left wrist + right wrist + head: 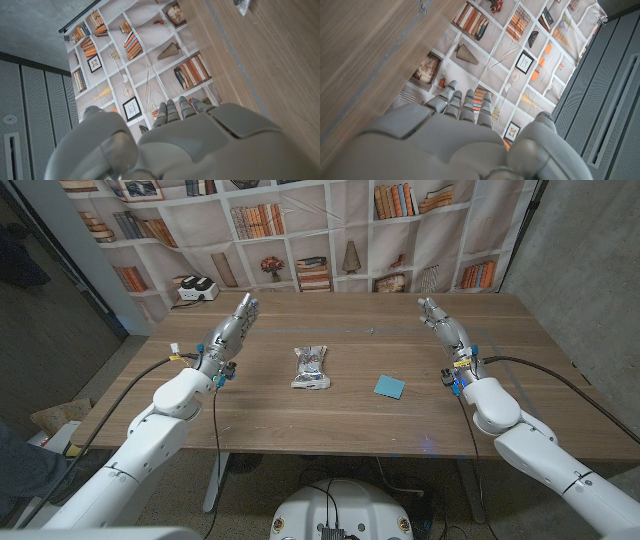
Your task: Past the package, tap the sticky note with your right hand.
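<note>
Sticky note: you have it lying flat, a blue square on the wooden counter, right of the middle. The package, a crinkled silvery pouch, lies to its left, well apart from it. Your right hand is raised at the right side of the counter, fingers stretched forward and side by side, holding nothing, apart from the note. Your left hand mirrors it on the far left, fingers extended, also empty. A white and black device sits on the counter's far left corner. Behind the counter hangs a backdrop printed with bookshelves; a grey concrete wall stands at the right.
</note>
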Tool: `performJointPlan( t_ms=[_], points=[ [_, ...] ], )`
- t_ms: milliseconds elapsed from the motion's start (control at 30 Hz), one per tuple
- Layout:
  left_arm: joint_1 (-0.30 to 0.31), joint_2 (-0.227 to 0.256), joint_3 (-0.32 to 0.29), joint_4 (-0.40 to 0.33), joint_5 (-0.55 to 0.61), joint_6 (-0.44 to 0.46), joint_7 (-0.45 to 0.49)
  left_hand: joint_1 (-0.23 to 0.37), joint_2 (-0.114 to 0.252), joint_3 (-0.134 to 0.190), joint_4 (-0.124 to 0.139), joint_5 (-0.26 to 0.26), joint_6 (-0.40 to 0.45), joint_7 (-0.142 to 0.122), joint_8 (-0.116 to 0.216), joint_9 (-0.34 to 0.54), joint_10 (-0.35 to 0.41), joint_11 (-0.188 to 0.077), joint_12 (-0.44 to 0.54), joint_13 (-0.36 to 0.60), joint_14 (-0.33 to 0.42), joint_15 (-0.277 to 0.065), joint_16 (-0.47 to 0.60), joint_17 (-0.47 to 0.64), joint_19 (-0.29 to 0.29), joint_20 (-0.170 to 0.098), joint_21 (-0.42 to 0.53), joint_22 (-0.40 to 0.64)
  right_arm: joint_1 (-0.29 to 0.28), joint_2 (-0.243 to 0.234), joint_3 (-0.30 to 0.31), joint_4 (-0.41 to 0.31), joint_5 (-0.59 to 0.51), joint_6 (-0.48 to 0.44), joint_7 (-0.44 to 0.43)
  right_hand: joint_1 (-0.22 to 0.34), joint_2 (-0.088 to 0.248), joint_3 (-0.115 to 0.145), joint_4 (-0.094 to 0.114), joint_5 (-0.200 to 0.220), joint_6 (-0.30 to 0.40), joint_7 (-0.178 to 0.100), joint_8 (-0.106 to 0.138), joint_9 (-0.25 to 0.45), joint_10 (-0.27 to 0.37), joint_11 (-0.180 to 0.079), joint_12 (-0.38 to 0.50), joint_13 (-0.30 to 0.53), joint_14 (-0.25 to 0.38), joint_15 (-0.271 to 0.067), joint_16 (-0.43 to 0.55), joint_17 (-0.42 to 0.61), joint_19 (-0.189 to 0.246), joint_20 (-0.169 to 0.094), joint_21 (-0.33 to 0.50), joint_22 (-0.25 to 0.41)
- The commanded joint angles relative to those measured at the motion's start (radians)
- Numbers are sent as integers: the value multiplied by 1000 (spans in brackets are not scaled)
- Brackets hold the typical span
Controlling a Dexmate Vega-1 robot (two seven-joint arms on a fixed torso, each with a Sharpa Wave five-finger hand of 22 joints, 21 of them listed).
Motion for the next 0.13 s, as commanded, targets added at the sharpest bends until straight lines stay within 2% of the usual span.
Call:
performJointPlan(
  t_ms=[33, 133],
  points=[
    [-21, -18, 7, 34, -7, -13, -12, 9, -2, -10, 2, -5, 5, 1, 0, 3, 11, 1, -1, 3, 3, 3, 1, 4, 5, 3, 1, 3, 21, 14, -5, 14, 11, 10, 13, 6, -5, -4, -8, -4, 8, 3, 4, 1, 11, 2, 5, 2, 7, 2, -3, 1, 6, -20, 2, 2],
    [-25, -19, 10, 40, -3, -16, -14, 10, -2, -10, 2, -5, 5, 1, -1, 3, 12, -1, -1, 3, 3, 3, 1, 4, 5, 3, 1, 3, 18, 12, -2, 7, 13, 2, 11, 6, -5, -4, -8, -4, 9, 2, 5, 1, 11, 2, 5, 2, 7, 2, -4, 1, 6, -20, 2, 2]
  ],
)
